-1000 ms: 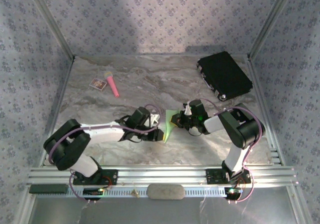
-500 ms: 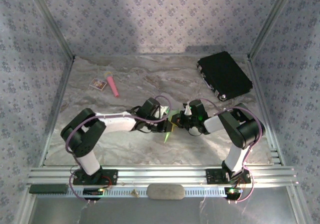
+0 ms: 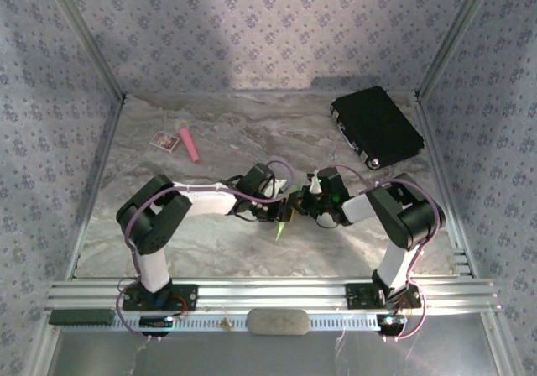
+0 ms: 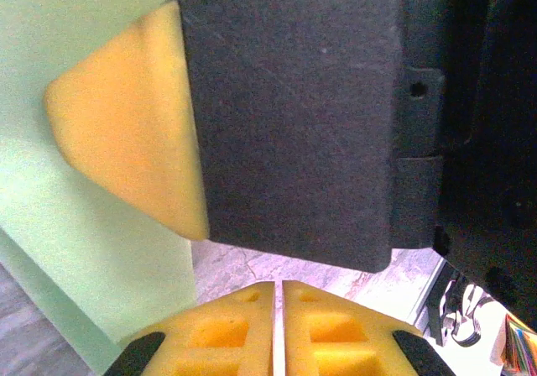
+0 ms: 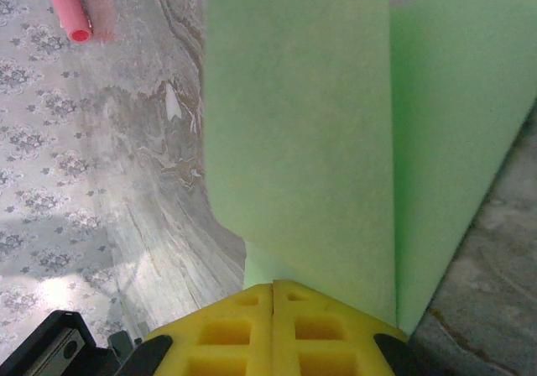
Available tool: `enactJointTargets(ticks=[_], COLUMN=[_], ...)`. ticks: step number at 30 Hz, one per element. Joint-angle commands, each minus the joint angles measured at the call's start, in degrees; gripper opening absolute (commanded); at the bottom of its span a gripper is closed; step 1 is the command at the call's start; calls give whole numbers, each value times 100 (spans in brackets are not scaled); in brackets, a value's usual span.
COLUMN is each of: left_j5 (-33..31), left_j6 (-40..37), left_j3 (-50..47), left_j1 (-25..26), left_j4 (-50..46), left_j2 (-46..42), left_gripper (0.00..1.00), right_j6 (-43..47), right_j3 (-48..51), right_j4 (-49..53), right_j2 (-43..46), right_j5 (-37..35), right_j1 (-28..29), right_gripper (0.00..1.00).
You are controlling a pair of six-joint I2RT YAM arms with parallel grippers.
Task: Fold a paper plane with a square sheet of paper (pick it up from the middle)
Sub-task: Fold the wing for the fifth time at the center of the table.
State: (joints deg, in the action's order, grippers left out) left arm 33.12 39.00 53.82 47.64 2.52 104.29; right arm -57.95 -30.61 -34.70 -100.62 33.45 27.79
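Observation:
The lime-green square sheet of paper (image 5: pixel 336 141) is folded and stands up out of my right gripper (image 5: pixel 273 309), whose yellow pads are shut on its lower edge. From above, a green sliver of the paper (image 3: pixel 283 227) pokes out below the two grippers, which meet at the table's middle. My left gripper (image 4: pixel 278 330) is nearly shut, its pads slightly apart with nothing seen past their tips. It sits right against the right gripper's dark, yellow-tipped finger (image 4: pixel 294 116), and the paper (image 4: pixel 84 250) is just to its left. In the top view, left gripper (image 3: pixel 282 210) and right gripper (image 3: pixel 302 203) almost touch.
A pink stick (image 3: pixel 190 143) and a small white card (image 3: pixel 165 142) lie at the back left. The stick's end (image 5: pixel 69 11) also appears in the right wrist view. A black case (image 3: pixel 376 127) sits at the back right. Aluminium rails (image 3: pixel 268 294) run along the near edge.
The left arm has swung right, bringing its gripper up against the right gripper and the paper. Less of the green sheet shows from above. The right arm has held still.

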Motion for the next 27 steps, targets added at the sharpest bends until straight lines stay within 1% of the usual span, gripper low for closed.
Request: enactJointTargets(ticks=[1, 7, 12, 20, 27], left_j5=[-51, -322, -470, -430, -321], left_j6=[-270, -522, -578, -536, -394], left_j3=[95, 50, -95, -446, -935], left_j1=[4, 59, 93, 235, 336], left_j4=[-340, -685, -767, -751, -622], left_j2=[125, 180, 80, -108, -466], left_gripper=[10, 10, 9, 9, 10], right_j6=[120, 127, 126, 149, 153], right_j3=[55, 59, 56, 48, 45], right_j4=[703, 719, 745, 781, 807], right_j2=[-151, -155, -151, -151, -152], right_j5=[-477, -479, -480, -505, -514], right_j1=[30, 33, 26, 21, 20], right_gripper=[0, 0, 0, 0, 0])
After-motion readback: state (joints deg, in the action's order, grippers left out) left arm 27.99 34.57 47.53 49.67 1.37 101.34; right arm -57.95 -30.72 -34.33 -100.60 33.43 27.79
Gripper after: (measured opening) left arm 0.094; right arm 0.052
